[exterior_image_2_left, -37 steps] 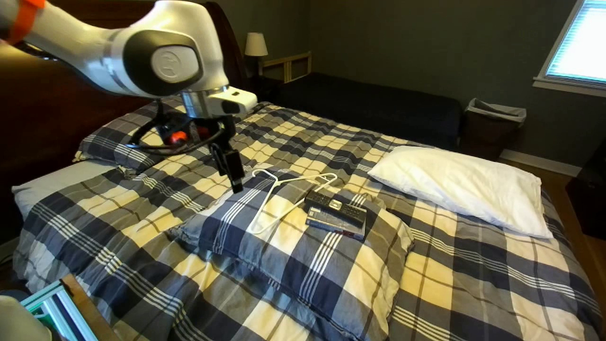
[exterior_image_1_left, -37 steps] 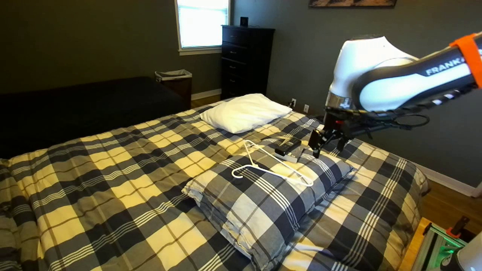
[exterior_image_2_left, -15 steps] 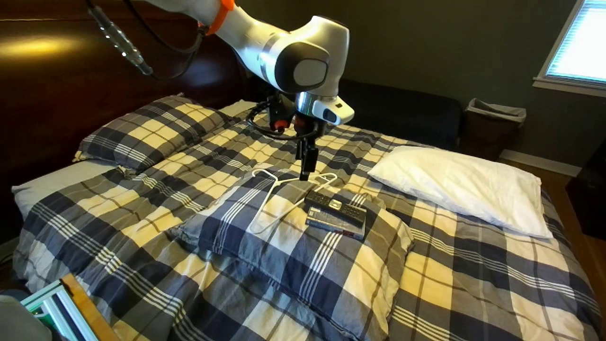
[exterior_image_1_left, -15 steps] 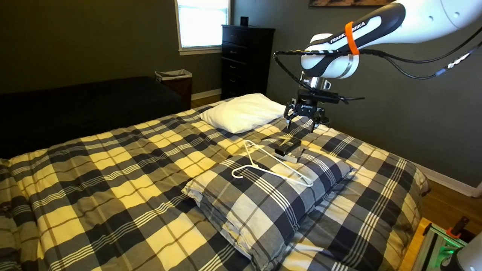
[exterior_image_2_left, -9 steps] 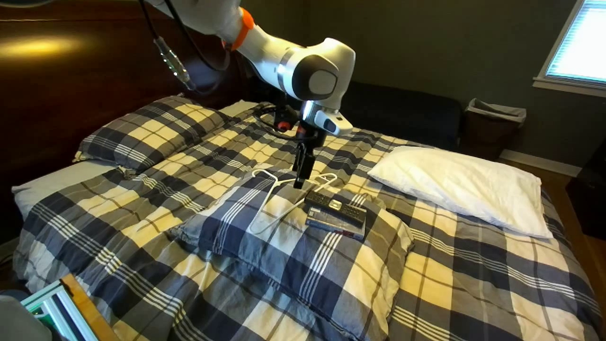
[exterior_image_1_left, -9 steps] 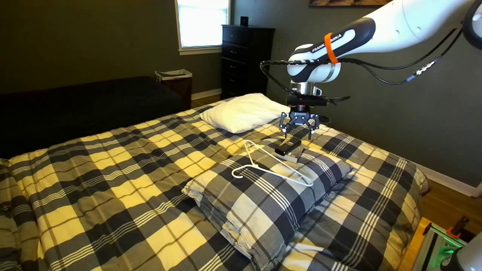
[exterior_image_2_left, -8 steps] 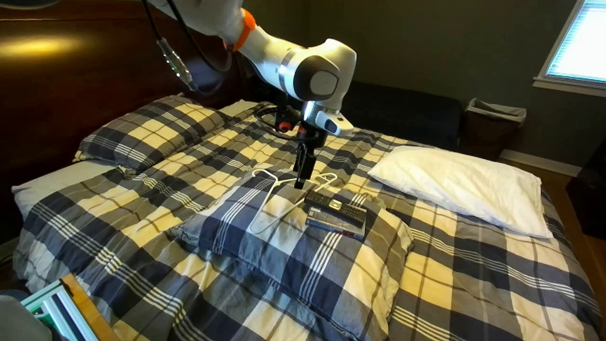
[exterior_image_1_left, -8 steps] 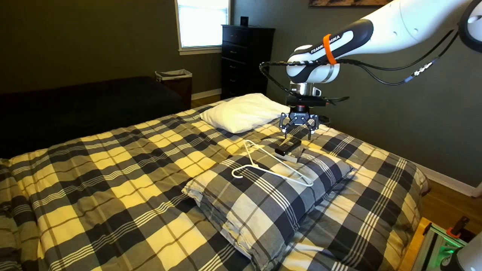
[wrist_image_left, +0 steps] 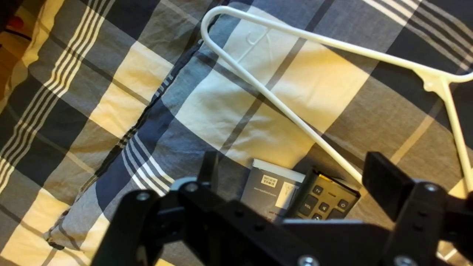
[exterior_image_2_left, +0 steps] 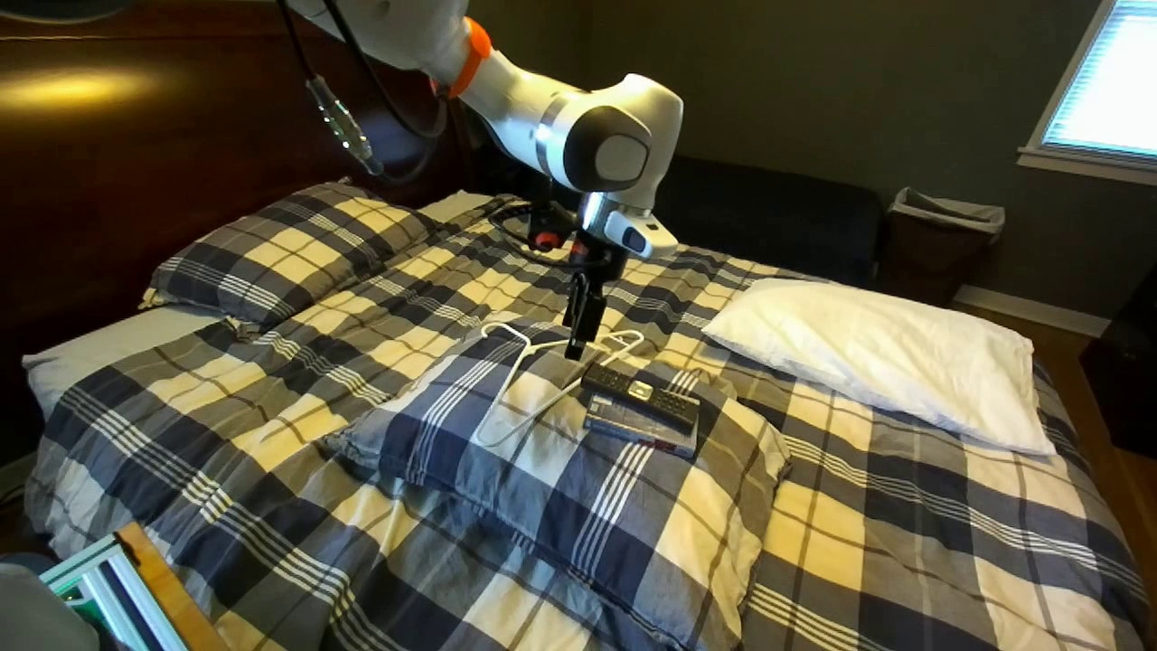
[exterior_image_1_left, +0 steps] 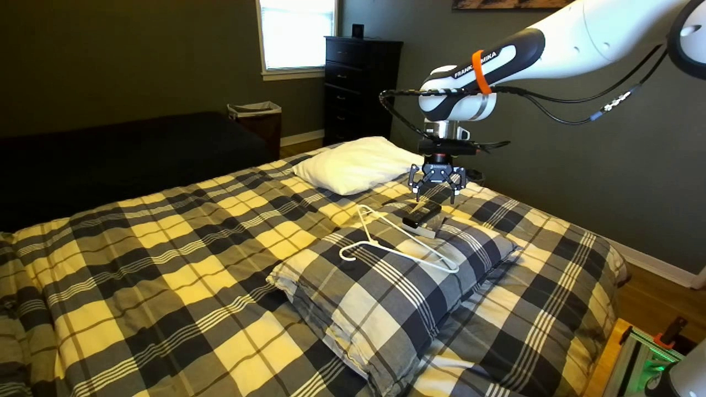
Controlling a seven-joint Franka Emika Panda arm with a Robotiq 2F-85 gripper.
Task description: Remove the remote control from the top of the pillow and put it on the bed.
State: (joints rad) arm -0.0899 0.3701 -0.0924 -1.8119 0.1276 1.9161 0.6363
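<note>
Pointing lengthwise at hanger [wrist_image_left: 354,49], remote [exterior_image_2_left: 640,391], power end [wrist_image_left: 334,190] nearest

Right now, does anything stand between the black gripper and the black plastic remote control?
Nothing visible stands between the gripper and the remote control; the white plastic hanger lies close by the remote's power-button end.

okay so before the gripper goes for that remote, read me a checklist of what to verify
1. Gripper open: ok, jaws apart, holding nothing.
2. Remote in place: ok, lying across a flat case on the plaid pillow.
3. Gripper lined up over the remote: cannot tell; in the wrist view the remote is partly hidden.
4. Hanger free of the remote: cannot tell; its bar passes close by one corner.
5. Gripper down around the remote: not ok; it hangs above.
6. Bed in sight for placing: ok, spreading around the pillow in both exterior views.
</note>
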